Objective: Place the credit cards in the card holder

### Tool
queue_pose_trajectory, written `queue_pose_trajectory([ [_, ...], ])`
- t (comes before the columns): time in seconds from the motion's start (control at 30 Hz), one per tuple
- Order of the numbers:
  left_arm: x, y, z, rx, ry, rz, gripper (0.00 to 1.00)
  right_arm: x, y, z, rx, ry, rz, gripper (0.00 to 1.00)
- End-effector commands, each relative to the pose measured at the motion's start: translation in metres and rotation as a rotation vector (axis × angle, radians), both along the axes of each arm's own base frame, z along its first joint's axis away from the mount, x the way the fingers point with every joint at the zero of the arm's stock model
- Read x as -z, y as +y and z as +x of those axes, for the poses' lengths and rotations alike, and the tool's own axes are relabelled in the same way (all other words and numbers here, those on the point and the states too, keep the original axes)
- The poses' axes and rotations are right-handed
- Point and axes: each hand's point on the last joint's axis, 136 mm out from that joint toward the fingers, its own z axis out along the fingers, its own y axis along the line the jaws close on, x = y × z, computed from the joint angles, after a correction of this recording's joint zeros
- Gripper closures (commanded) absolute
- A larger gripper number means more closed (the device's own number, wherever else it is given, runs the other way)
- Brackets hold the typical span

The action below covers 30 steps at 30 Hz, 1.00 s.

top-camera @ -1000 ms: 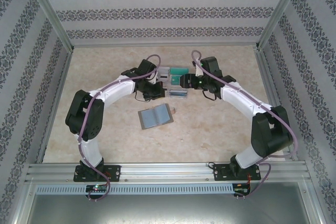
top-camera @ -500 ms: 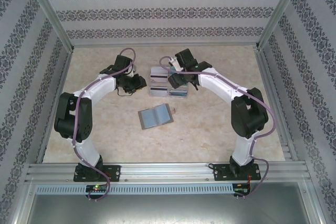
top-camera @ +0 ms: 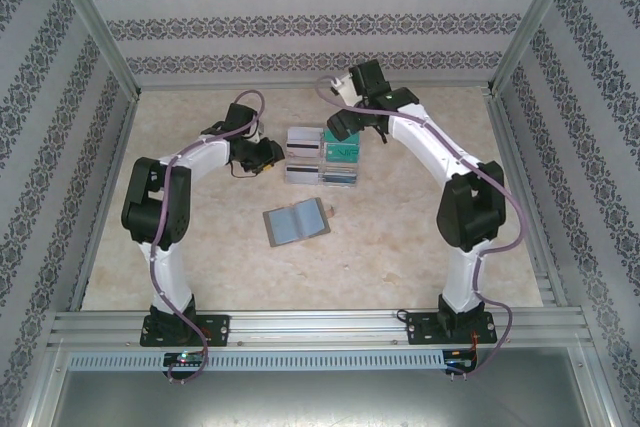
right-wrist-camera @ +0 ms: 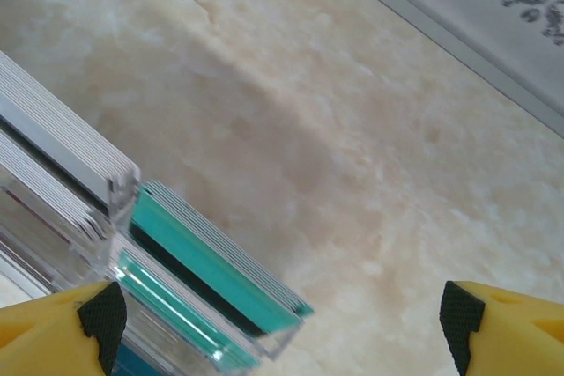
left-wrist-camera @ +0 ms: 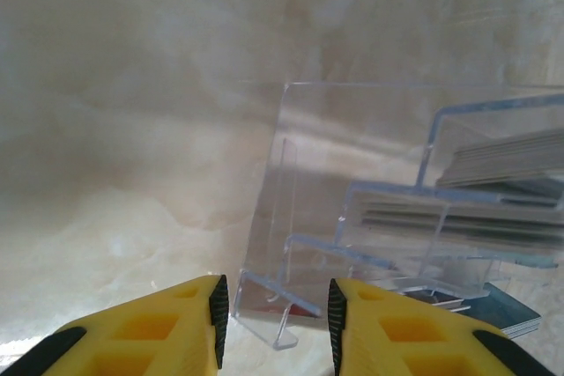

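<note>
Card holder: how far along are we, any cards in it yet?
Done: the card holder lies open on the table, with no card showing in it. In hand: nothing; the left gripper, jaws apart, faces the clear tray, and the right gripper hangs wide open above the teal cards. Left: picking up and pocketing every card.

Clear acrylic tray, four compartments, thin upright dividers, stands toward far middle of worktop. Worktop beige, marbled. Walls on three sides: pale wallpaper, dark floral bands. Aluminium post at far left corner. Aluminium rail along near edge, perforated strip just below.
</note>
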Motion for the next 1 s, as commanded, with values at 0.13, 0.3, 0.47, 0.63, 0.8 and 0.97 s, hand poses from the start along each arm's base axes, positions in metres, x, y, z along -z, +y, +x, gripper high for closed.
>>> queue_pose_trajectory([
  [0.13,-0.012,-0.016,0.018,0.062,-0.066,-0.012,0.62,0.013,0.024,-0.009,-0.089,0.088,0.021,0.07],
  [0.3,0.0,-0.02,0.016,0.076,-0.047,-0.007,0.63,0.016,0.021,0.001,-0.092,0.085,0.01,0.07],
  [0.47,0.007,-0.022,0.007,0.082,-0.033,-0.03,0.62,0.021,0.017,0.006,-0.106,0.118,0.052,0.09],
  [0.63,-0.013,-0.031,0.007,0.096,-0.081,-0.094,0.58,0.029,0.02,0.004,-0.117,0.157,0.068,0.1],
  [0.8,-0.03,-0.033,0.009,0.081,-0.162,-0.123,0.54,0.028,0.021,0.002,-0.117,0.161,0.072,0.1],
  [0.97,-0.028,-0.04,0.012,0.092,-0.199,-0.156,0.53,0.029,0.02,0.001,-0.114,0.165,0.082,0.1],
])
